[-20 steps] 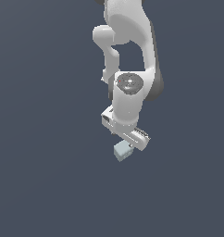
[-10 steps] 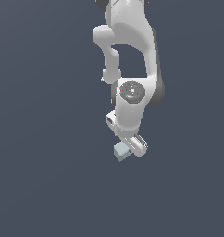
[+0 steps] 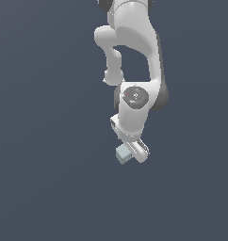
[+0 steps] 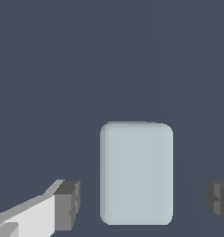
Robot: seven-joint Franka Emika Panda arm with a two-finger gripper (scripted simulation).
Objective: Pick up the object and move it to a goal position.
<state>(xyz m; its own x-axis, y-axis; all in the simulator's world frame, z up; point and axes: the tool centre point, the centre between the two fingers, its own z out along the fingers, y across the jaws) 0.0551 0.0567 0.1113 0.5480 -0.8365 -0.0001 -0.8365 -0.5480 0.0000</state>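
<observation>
The small pale grey-blue cube (image 3: pixel 124 153) rests on the dark grey surface, partly covered by my white hand in the exterior view. In the wrist view the cube (image 4: pixel 136 173) stands between my two dark fingertips (image 4: pixel 67 203), with a gap on each side. My gripper (image 4: pixel 142 202) is open around the cube and not touching it. In the exterior view the gripper (image 3: pixel 130 153) sits just at the cube, on the side toward the view's right.
The white arm (image 3: pixel 134 61) reaches down from the top of the exterior view. A plain dark grey surface (image 3: pixel 50 179) lies all around, with nothing else on it.
The arm has come down a little, bringing the hand lower over the cube. The cube has stayed in place.
</observation>
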